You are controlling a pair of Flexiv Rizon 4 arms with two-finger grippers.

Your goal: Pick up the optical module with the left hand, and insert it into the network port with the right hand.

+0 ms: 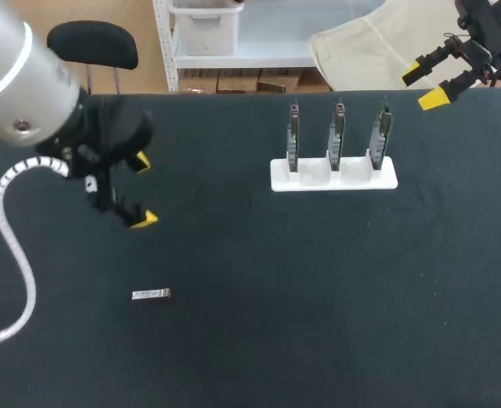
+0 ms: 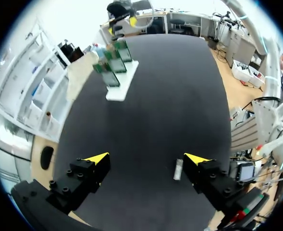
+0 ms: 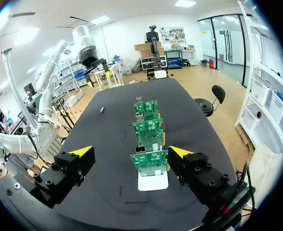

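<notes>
Tabletop (image 1: 318,297) carries the white rack of three circuit boards (image 1: 333,172) at the far side. Left claw (image 1: 143,189) hovers spread, and right claw (image 1: 423,86) is spread too, over the far right corner. Optical module (image 1: 151,295) lies flat well below the left claw, off-centre, so I'd shift sideways to centre it, then drop and pinch its long sides.

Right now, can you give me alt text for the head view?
The optical module lies untouched on the black table, apart from the open left gripper farther back. At right, a white stand holds three upright circuit boards; the open right gripper hangs beyond it.
</notes>
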